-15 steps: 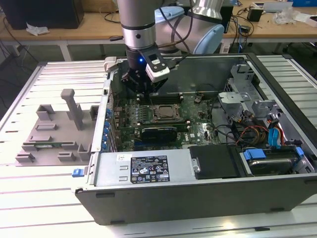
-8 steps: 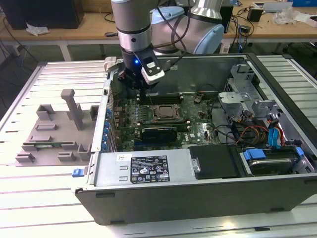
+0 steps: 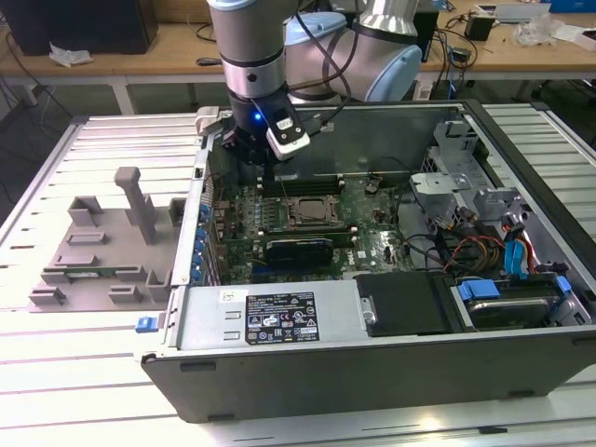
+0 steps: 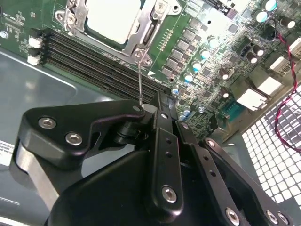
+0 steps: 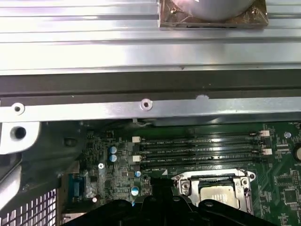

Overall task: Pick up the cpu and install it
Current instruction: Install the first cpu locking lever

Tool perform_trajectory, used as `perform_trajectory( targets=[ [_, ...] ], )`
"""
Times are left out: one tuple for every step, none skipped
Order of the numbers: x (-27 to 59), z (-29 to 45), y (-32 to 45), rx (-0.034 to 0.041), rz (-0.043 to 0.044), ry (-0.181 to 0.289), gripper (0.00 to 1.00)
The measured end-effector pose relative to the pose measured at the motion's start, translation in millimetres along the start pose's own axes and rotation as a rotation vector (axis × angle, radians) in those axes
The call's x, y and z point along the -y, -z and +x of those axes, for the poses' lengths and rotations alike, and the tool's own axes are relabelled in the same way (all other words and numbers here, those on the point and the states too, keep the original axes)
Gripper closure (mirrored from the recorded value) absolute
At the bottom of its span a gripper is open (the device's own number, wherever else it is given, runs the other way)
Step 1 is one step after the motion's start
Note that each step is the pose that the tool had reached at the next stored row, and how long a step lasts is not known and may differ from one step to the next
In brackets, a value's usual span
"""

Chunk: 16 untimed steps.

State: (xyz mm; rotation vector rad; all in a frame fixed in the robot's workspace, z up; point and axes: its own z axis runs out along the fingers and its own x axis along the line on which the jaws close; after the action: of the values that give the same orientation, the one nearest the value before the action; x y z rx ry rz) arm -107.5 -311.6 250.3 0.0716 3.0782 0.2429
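Bright, even room light falls from above in the exterior view. The table (image 3: 65,391) slats wash out to white along the front. Inside the case (image 3: 372,372) the board sits in shade under the arm (image 3: 251,47), where a blue lamp (image 3: 257,116) glows. In the second wrist view the cpu (image 4: 110,19) top flares almost pure white, the vent grille (image 4: 277,155) is blown out too, and the gripper (image 4: 157,106) looms dark and slightly soft. In the first wrist view sheen streaks the slats, with a deep shadow band along the case rim.
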Motion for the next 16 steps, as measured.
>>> perform_trajectory(
  targets=[
    [-0.1, -2.8, -0.1, 0.0000, 0.0001, 0.000, 0.89],
    [-0.3, -6.1, -0.4, 0.0000, 0.0000, 0.000, 0.89],
    [-0.3, -8.5, -0.6, 0.0000, 0.0000, 0.000, 0.89],
    [-0.4, -10.3, -0.7, 0.0000, 0.0000, 0.000, 0.89],
    [-0.5, -12.0, -0.8, 0.0000, 0.0000, 0.000, 0.89],
    [-0.6, -15.3, -1.0, 0.0000, 0.0001, 0.000, 0.89],
    [-0.7, -17.1, -1.1, 0.0000, 0.0000, 0.000, 0.89],
    [-0.8, -19.1, -1.3, 0.0000, 0.0000, 0.000, 0.89],
    [-0.9, -22.4, -1.5, 0.0000, 0.0000, 0.000, 0.89],
    [-1.0, -25.3, -1.7, -0.0001, 0.0000, 0.000, 0.89],
    [-1.1, -27.3, -1.9, 0.0000, 0.0000, 0.000, 0.89],
    [-1.2, -30.2, -2.1, 0.0000, 0.0000, 0.000, 0.89],
    [-1.3, -32.6, -2.3, 0.0000, 0.0000, 0.000, 0.89],
    [-1.3, -34.6, -2.3, -0.0002, 0.0001, 0.000, 0.89],
    [-1.3, -34.7, -2.4, -0.0001, 0.0001, 0.000, 0.89],
    [-1.3, -34.8, -2.4, -0.0001, 0.0001, 0.000, 0.89]
  ],
)
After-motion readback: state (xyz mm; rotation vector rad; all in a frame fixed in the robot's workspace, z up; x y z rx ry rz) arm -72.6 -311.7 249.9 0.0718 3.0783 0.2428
